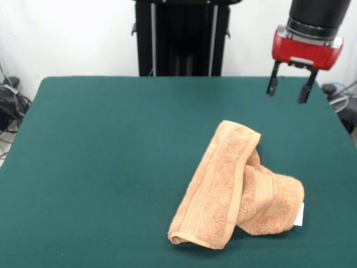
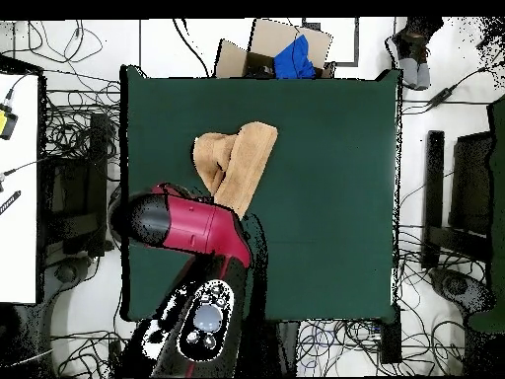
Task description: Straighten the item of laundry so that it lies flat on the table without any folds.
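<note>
The peach-orange towel [image 1: 237,190] lies bunched and folded over itself on the green table [image 1: 111,167], right of centre and near the front edge. One long folded strip crosses over a rumpled lump, and a small white tag [image 1: 300,214] shows at its right end. It also shows in the overhead view [image 2: 235,163], partly hidden by the arm. My gripper [image 1: 288,86] hangs above the table's far right side, well above and beyond the towel. It is open and empty.
The robot's black pedestal [image 1: 181,36] stands behind the table's far edge. Cables [image 1: 11,106] lie on the floor to the left. In the overhead view a cardboard box [image 2: 276,49] holding blue cloth sits beyond the table's top edge.
</note>
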{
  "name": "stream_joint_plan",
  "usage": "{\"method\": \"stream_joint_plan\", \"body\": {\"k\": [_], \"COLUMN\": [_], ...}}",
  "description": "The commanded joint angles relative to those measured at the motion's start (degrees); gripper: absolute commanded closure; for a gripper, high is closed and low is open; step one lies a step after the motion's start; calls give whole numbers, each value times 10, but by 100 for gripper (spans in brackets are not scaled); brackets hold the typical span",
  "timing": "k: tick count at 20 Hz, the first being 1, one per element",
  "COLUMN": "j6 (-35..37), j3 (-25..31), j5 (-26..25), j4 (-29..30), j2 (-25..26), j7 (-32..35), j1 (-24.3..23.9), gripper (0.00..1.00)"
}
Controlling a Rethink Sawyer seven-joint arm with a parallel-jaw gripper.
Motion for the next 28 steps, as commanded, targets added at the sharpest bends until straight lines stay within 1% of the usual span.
{"method": "stream_joint_plan", "body": {"k": [1,8,11,13,16,22,28], "j6": [13,20,29,44,58,62,67], "j3": [-33,-25,-27,-34,-43,-49,-72], "j5": [40,57,62,65,73,89,108], "j4": [-20,-38,-57,-80,-116,-180,-242], "j2": [17,25,33,42,63,116,167], "j7": [186,189,189,193,203,211,230], "j1": [-16,-40,-47,-50,-52,-61,-54], "gripper": [0,0,0,0,0,0,0]}}
